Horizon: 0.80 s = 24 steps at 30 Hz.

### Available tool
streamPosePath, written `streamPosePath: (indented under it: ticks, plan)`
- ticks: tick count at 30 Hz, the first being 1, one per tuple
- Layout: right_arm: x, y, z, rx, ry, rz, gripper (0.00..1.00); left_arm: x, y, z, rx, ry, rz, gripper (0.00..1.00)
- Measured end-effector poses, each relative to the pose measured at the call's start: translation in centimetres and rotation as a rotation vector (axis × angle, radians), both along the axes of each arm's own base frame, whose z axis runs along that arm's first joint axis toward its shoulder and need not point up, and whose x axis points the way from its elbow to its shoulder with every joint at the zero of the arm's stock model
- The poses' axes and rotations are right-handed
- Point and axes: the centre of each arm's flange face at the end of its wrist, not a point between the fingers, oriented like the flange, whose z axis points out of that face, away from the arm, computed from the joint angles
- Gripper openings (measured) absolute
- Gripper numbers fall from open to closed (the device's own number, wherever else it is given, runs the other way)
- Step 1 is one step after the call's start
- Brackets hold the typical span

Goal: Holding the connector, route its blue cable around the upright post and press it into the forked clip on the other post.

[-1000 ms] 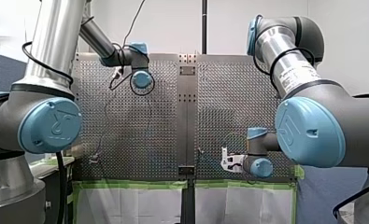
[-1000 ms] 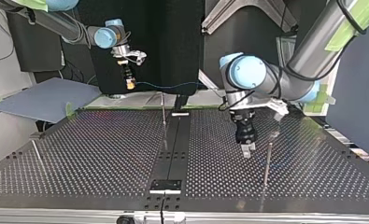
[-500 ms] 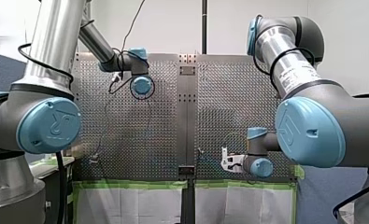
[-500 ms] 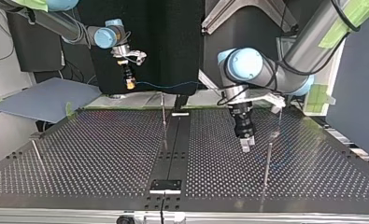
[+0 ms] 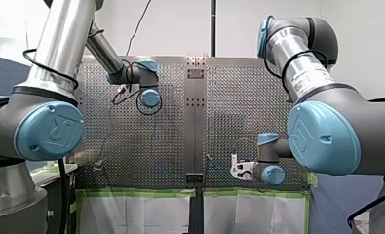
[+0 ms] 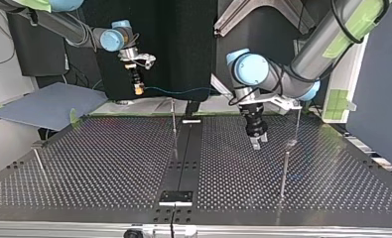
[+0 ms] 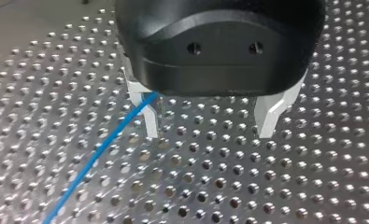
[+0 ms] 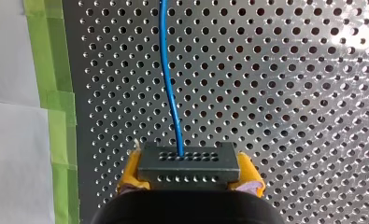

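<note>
Right gripper (image 8: 189, 175): yellow pads (image 8: 131, 170) clamped on the grey connector (image 8: 188, 161), top view's upper left.
Left gripper (image 7: 210, 120): fingers spread, empty.
Blue cable (image 8: 169, 79): leaves the connector and runs beside one left finger (image 7: 149, 119).
Arm sticker (image 5: 309, 80): print seemingly too small to read.

Both arms are silver tubes with grey joints and round pale-blue caps (image 5: 48, 130). My left arm (image 5: 61, 46) wears a looping black cable (image 5: 48, 69), my right arm (image 5: 297, 53) a printed label (image 5: 309, 78). The left gripper (image 7: 209, 133) has a black housing (image 7: 219, 42) and pale fingers (image 7: 150, 119); the right gripper (image 8: 189, 176) has yellow pads (image 8: 130, 172).
</note>
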Motion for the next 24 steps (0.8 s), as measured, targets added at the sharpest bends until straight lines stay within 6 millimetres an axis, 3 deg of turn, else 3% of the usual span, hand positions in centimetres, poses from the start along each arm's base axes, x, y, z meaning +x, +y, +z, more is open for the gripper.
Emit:
streamPosePath:
  ticks: [11, 24]
  plan:
    - [0.0, 0.0, 0.0, 0.0, 0.0, 0.0, 0.0, -0.6, -0.2, -1.1, -0.014, 0.053, -0.005, 0.99]
    - [0.0, 0.0, 0.0, 0.001, 0.0, 0.0, 0.0, 0.1, -0.7, -6.7, 0.033, 0.153, -0.011, 0.99]
